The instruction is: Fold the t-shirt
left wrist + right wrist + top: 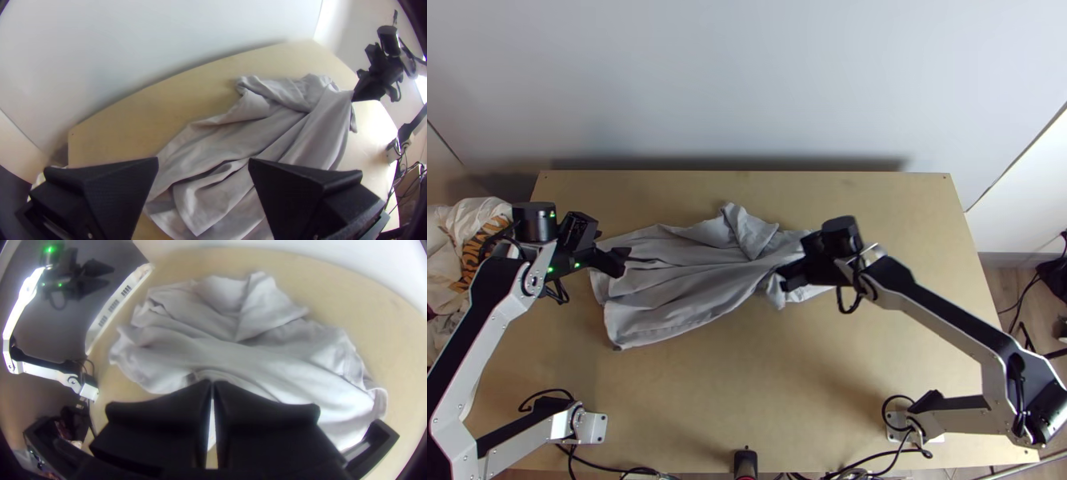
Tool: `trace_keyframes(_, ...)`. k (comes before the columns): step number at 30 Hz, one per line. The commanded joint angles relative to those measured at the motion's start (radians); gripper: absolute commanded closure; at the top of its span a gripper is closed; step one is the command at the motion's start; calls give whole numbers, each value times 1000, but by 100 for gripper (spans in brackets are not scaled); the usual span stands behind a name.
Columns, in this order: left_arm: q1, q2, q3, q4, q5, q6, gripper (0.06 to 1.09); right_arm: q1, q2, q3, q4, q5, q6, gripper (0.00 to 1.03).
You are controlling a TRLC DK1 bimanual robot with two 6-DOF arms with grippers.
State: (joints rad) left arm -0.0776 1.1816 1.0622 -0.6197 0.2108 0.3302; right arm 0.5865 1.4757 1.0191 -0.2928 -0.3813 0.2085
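While the right gripper [782, 279] is pinching the bunched grey t-shirt [683, 280], the left gripper [615, 245] is hanging wide open over its left end.

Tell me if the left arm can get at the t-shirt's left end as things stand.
Probably yes: the left gripper hangs open over that end of the t-shirt, nothing visibly blocks the way down, and the right gripper is well off to the side.
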Motion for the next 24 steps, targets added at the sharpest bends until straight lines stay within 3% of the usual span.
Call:
trace_keyframes(1, -24, 1, -11, -2, 1, 0, 10, -96, -40, 81, -89, 4, -37, 100)
trace_keyframes(12, -73, -103, -103, -135, 73, 47, 10, -140, -58, 165, -144, 4, -31, 100)
trace_keyframes(15, -129, -149, -163, -209, 133, 58, 10, -157, -49, 202, -160, 4, -32, 100)
trace_keyframes(19, -327, -232, -297, -222, 108, 59, 10, -132, -45, 194, -161, 5, -21, 100)
trace_keyframes(24, -372, -226, -343, -256, 108, 61, 10, -113, -45, 188, -155, 5, -1, 100)
